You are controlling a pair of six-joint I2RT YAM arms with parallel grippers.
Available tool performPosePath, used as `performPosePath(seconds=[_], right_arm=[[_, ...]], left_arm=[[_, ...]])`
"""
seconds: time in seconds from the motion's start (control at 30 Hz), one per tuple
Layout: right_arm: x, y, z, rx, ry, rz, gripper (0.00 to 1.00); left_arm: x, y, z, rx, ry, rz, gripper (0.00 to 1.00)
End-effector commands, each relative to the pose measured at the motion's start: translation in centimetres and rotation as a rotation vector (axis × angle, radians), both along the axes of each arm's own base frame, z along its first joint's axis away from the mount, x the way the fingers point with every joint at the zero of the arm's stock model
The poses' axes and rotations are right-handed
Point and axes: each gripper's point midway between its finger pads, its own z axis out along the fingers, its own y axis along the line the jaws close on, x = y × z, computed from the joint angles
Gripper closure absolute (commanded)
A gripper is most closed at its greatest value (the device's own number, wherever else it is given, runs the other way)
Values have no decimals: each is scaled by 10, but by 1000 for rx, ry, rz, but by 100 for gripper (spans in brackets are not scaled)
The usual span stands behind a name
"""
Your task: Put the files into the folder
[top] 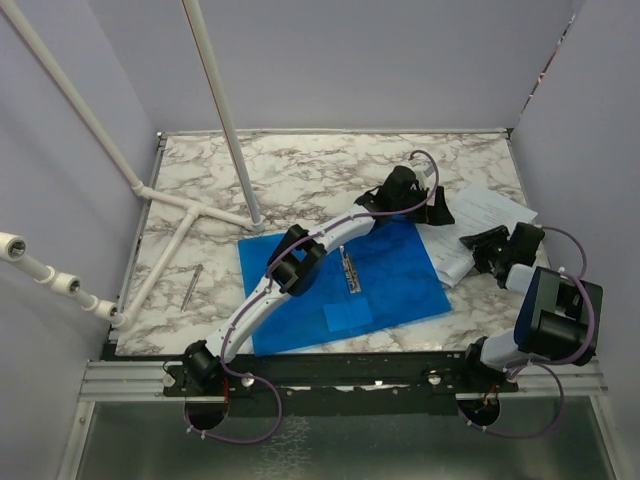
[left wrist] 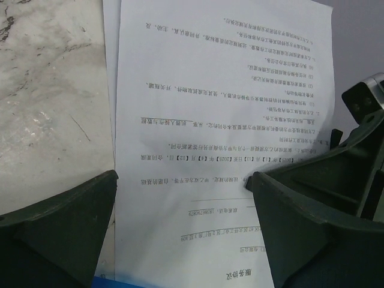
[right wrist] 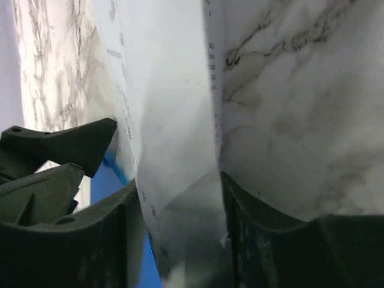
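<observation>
Looks down on a marble table (top: 300,170). Shows the folder (top: 390,270) lying open and flat near the front edge, around the middle, with its metal clip (top: 349,270) facing up. Places the files (top: 485,215) toward the right edge, against the folder's right side. Finds the left gripper (left wrist: 182,179) reaching across the folder, fingers spread wide over the printed sheets, holding nothing. Finds the right gripper (right wrist: 177,183) low at the files' near edge, fingers partly apart with paper between them; cannot tell whether pinched.
</observation>
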Motion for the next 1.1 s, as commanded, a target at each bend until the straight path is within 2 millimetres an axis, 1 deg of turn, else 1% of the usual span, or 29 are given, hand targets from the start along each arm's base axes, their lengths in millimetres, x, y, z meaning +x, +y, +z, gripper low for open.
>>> performPosePath(seconds=[0.0, 0.13, 0.2, 0.27, 0.43, 0.5, 0.67, 0.77, 0.87, 1.07], right_arm=[[-16, 5, 0, 5, 53, -4, 59], [-16, -2, 16, -39, 35, -23, 77], [-16, -5, 25, -61, 24, -30, 84], [-16, -8, 34, -81, 13, -38, 88], [-15, -13, 61, -125, -33, -54, 95], [-18, -13, 68, -137, -33, -52, 99], [-20, -17, 99, -196, -76, -51, 100], [-19, -19, 116, -226, -106, -44, 100], [-18, -14, 138, -239, -152, -9, 100], [-17, -1, 187, -269, -278, 67, 100]], left_arm=[[-29, 6, -58, 102, 134, -57, 4], [-31, 2, -45, 62, 127, -75, 4], [-32, -1, -35, 29, 120, -93, 4], [-33, -5, -21, -8, 111, -111, 4], [-32, -12, 32, -137, 58, -153, 3], [-32, -13, 54, -186, 38, -165, 3], [-26, -8, 109, -283, -16, -172, 1], [-19, -2, 136, -314, -42, -160, 1], [-14, 8, 160, -337, -56, -152, 1], [-14, 27, 203, -361, -87, -146, 1]])
